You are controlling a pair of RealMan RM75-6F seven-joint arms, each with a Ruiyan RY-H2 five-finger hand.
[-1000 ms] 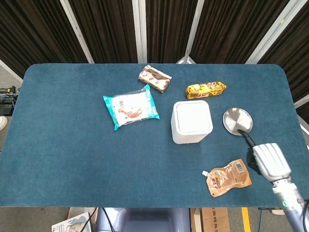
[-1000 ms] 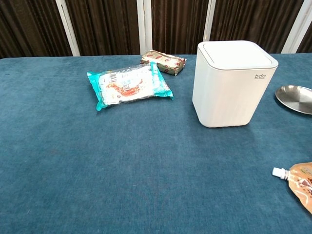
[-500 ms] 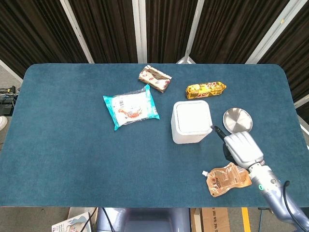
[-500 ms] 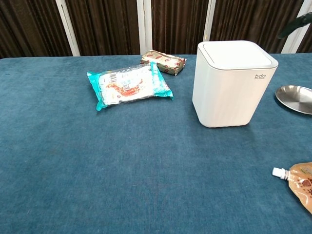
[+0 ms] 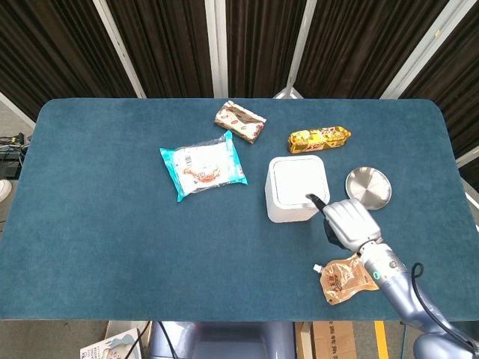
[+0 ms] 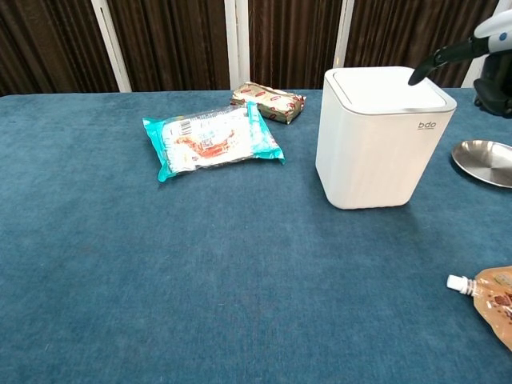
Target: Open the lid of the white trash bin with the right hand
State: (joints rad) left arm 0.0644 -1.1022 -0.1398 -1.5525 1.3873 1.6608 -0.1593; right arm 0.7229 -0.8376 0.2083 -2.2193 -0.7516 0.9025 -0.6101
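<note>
Head view shows the near right edge of the blue table [image 5: 112,239], where a brown spouted pouch [image 5: 348,277] lies flat. The right arm reaches in over it from the near right corner, and the right hand [image 5: 346,221] hangs just beyond the pouch, holding nothing. One dark finger [image 5: 315,200] is stretched out toward the far left over the near right corner of the bin's lid [image 5: 298,182]; whether it touches cannot be told. The white bin [image 6: 380,152] stands upright right of centre, lid down. A steel dish [image 5: 367,187] sits just right of it. Farther off lie a teal packet [image 5: 202,165], a yellow wrapper [image 5: 319,137] and a brown wrapper [image 5: 239,121].
</note>
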